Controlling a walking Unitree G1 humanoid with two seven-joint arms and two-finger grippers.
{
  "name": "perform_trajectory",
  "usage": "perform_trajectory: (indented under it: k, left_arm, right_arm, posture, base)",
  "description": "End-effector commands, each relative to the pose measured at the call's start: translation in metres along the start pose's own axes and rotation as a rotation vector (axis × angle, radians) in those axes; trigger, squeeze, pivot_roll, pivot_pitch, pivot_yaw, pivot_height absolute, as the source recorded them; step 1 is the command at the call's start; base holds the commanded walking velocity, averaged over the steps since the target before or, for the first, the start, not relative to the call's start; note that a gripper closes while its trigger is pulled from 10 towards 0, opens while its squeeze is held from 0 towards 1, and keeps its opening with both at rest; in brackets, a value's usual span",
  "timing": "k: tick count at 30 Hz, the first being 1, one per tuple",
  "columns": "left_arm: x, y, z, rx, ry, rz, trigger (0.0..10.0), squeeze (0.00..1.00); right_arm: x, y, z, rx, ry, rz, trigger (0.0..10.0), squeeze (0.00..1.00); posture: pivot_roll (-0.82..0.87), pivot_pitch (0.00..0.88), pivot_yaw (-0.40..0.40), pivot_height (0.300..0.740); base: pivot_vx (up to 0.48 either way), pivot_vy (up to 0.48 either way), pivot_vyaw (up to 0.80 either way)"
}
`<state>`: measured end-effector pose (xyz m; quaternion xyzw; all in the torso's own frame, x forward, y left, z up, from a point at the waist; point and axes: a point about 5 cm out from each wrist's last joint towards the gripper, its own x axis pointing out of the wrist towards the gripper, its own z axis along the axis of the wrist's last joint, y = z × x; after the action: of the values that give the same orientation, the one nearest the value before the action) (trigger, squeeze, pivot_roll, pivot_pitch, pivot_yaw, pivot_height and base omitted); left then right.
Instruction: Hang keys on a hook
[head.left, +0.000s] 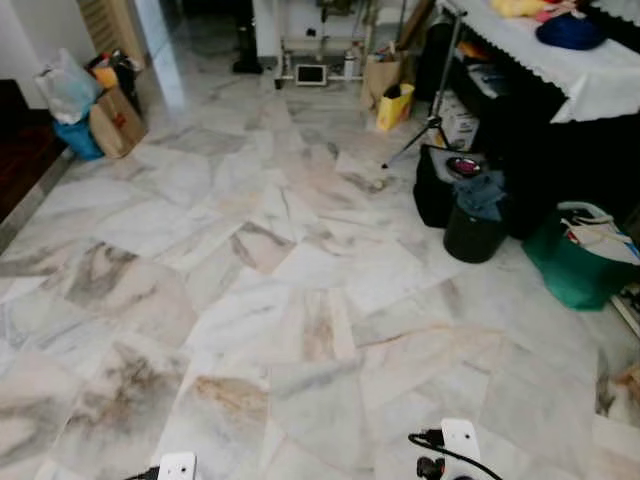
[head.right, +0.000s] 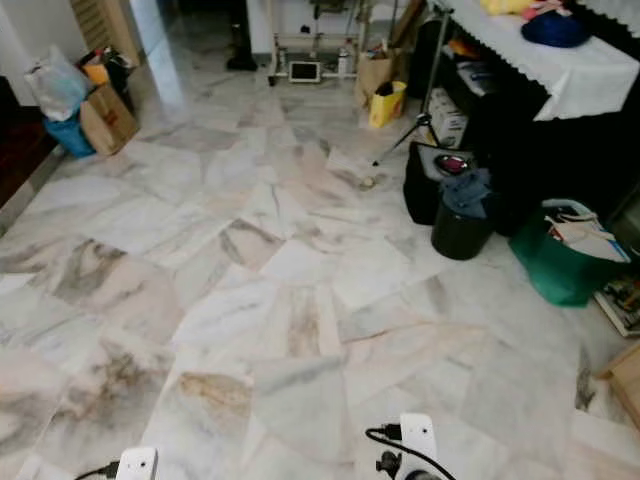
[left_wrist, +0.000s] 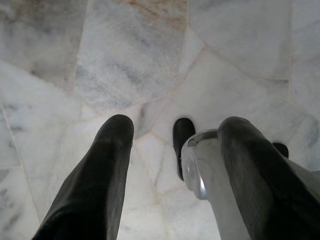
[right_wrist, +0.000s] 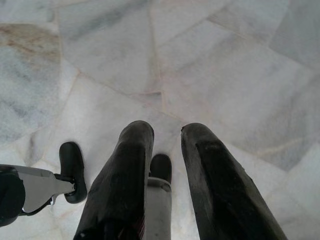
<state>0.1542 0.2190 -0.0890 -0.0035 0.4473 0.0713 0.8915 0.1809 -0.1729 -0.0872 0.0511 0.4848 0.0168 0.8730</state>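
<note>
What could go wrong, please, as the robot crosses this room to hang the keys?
1. The tripod leg stretches out across the floor, low and thin; a foot may catch it.
2. The black bin and green bag crowd the right side, so veering there risks a bump.
3. The marble looks glossy and may be slippery.
The left claw and right claw hang toward the floor.

right claw (right_wrist: 167, 132) parted, marble floor (right_wrist: 215, 65) below
</note>
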Motion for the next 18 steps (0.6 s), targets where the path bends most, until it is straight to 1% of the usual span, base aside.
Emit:
perform_trajectory:
  k: [1,2,4,7,8,9,10,11,12,14,15,16,18]
  left_arm:
    - [-0.0009,0.0012,-0.0039,-0.016,0.016,0.002,10.0,0.0]
    - [-0.0009,0.0011,-0.0038,-0.022,0.013,0.002,10.0,0.0]
    - [-0.0009,0.0021,-0.004,-0.004,0.018,0.006,10.0,0.0]
    - [-0.001,0.0034,-0.004,-0.008,0.02,0.007,10.0,0.0]
    - [-0.0011,0.0038,-0.0039,-0.022,0.018,0.0,10.0,0.0]
    - [-0.0011,0.005,-0.0029,-0.015,0.011,0.004,10.0,0.0]
    - [-0.001,0.0066,-0.0011,0.014,0.0,0.014,10.0,0.0]
    - [-0.001,0.0072,-0.0004,0.027,-0.005,0.018,10.0,0.0]
    - [-0.0009,0.0074,0.0,0.032,-0.005,0.02,10.0,0.0]
    - [-0.0008,0.0074,-0.0001,0.011,-0.001,0.021,10.0,0.0]
    - [-0.0006,0.0071,-0.0003,-0.015,0.002,0.022,10.0,0.0]
    - [-0.0006,0.007,-0.0004,-0.025,0.003,0.023,10.0,0.0]
    - [-0.0003,0.006,0.0001,-0.001,0.005,0.018,10.0,0.0]
  right_arm:
    - [-0.0003,-0.0007,-0.0029,0.0,0.013,-0.006,10.0,0.0]
    - [-0.0003,-0.0007,-0.0031,-0.002,0.014,-0.007,10.0,0.0]
    - [-0.0003,-0.0008,-0.0032,0.004,0.017,-0.007,10.0,0.0]
    - [-0.0002,-0.0007,-0.0025,0.002,0.018,-0.006,10.0,0.0]
    - [-0.0001,-0.0005,-0.0023,0.002,0.019,-0.005,10.0,0.0]
    - [-0.0001,-0.0004,-0.002,0.0,0.019,-0.004,10.0,0.0]
    - [0.0,-0.0005,-0.0015,-0.005,0.019,-0.004,10.0,0.0]
    - [0.0,-0.0005,-0.0014,-0.007,0.019,-0.004,10.0,0.0]
    - [0.0,-0.0007,-0.0011,-0.009,0.019,-0.004,10.0,0.0]
    - [0.0001,-0.0008,-0.0005,-0.011,0.018,-0.004,10.0,0.0]
    - [0.0001,-0.0009,-0.0001,-0.011,0.018,-0.004,10.0,0.0]
    - [0.0001,-0.001,0.0,-0.011,0.018,-0.004,10.0,0.0]
    - [0.0,-0.0019,0.0004,-0.014,0.017,-0.009,10.0,0.0]
  posture:
    - [0.08,0.0,-0.023,0.74]
    - [0.08,0.0,-0.023,0.74]
    - [0.08,0.0,-0.022,0.74]
    - [0.08,0.0,-0.022,0.74]
    - [0.08,0.0,-0.022,0.74]
    - [0.07,0.0,-0.025,0.74]
    - [0.07,0.0,-0.025,0.74]
    - [0.07,0.0,-0.025,0.74]
    - [0.07,0.0,-0.027,0.74]
    - [0.07,0.0,-0.03,0.74]
    - [0.07,0.0,-0.032,0.74]
    - [0.07,0.0,-0.032,0.74]
    - [0.07,0.0,-0.035,0.74]
  base:
    - [0.0,0.0,-0.77]
    - [0.0,0.0,-0.77]
    - [0.0,0.0,-0.77]
    - [0.0,0.0,-0.77]
    - [0.0,0.0,-0.77]
    - [0.0,0.0,-0.77]
    - [0.0,0.0,-0.77]
    - [0.0,0.0,-0.77]
    - [0.0,-0.472,-0.77]
    - [0.0,-0.48,-0.77]
    - [0.0,0.0,-0.77]
    - [0.0,0.0,-0.77]
    - [0.0,0.0,-0.77]
